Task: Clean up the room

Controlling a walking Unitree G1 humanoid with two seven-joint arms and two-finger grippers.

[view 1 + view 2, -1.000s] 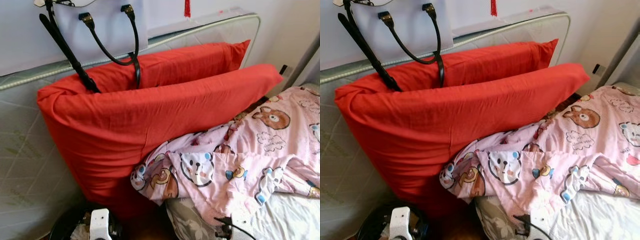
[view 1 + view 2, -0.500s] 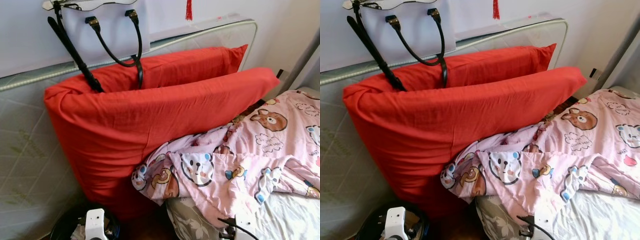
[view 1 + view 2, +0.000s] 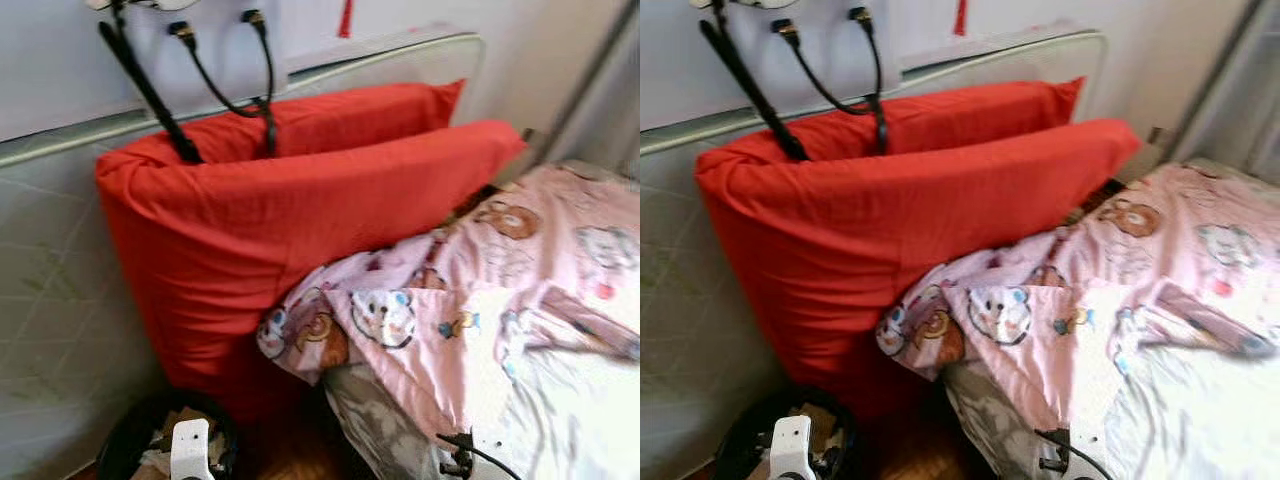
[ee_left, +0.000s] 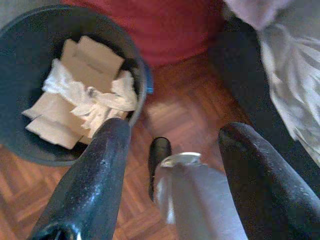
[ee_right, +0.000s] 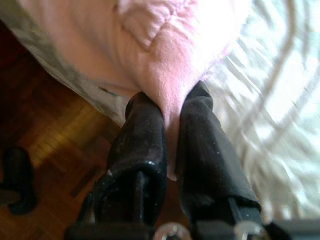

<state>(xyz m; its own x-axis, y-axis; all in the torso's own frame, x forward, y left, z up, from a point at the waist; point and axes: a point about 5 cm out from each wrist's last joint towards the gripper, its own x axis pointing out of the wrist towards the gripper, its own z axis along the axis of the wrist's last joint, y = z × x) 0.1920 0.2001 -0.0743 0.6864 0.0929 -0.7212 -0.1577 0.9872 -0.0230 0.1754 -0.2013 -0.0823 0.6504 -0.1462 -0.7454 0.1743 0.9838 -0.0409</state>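
the head camera has swung since a second ago, so the whole scene sits shifted and blurred, with more of the bed in view; the things themselves lie as they did, except that the quilt has shifted, baring more of the white sheet. the left gripper (image 4: 170, 150) hangs low with its fingers (image 4: 95, 175) spread wide and nothing between them. just beyond its fingertips stands a dark round bin (image 4: 15, 40) on the wood floor (image 4: 190, 110), holding cardboard pieces (image 4: 92, 55) and crumpled white paper (image 4: 100, 100). above and behind that gripper a folded red pad leans on an upright mattress (image 3: 50, 300), with a bag's black straps (image 3: 150, 90) hanging over it. to the right, the right gripper (image 5: 170, 125) is closed on a fold of the pink cartoon-print quilt (image 5: 165, 65), pinched between its two fingers (image 5: 140, 145). from that gripper the quilt spreads up and away across the bed, over a white sheet (image 5: 270, 130), its far edge resting against the red pad.
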